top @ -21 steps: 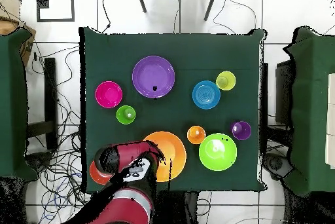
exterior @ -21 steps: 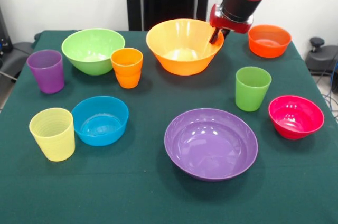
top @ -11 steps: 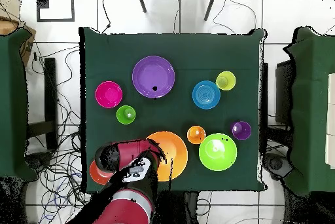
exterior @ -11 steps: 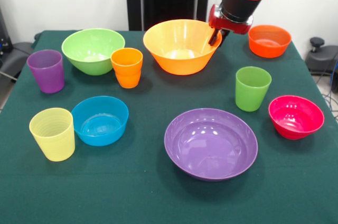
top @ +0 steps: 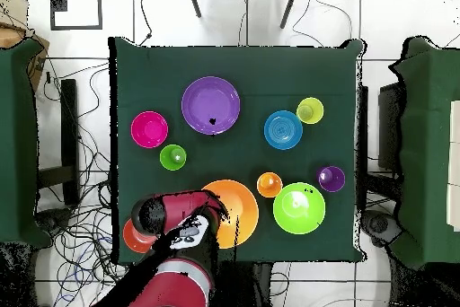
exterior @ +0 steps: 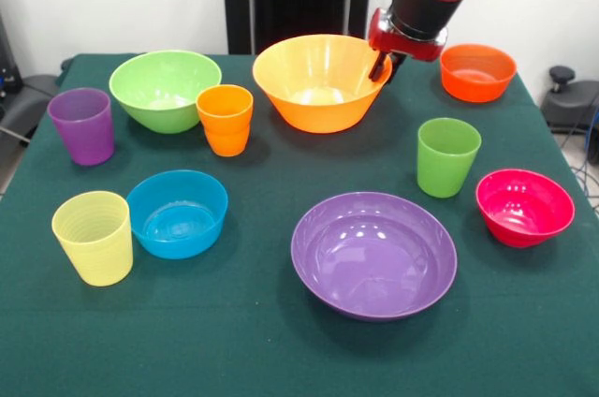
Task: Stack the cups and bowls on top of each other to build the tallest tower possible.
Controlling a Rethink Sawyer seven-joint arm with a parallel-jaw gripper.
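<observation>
Ten unlabelled vessels stand unstacked; the gripper (exterior: 384, 67) grasps the large orange-yellow bowl (exterior: 321, 84) by its rim.

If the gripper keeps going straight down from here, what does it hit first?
Most likely the rim of the large orange-yellow bowl: the gripper sits right at that edge. Depth is unclear, so it may slip just inside.

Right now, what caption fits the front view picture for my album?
Robot claw at the big orange-yellow bowl's rim, with colourful cups and bowls spread unstacked on the green table.
</observation>
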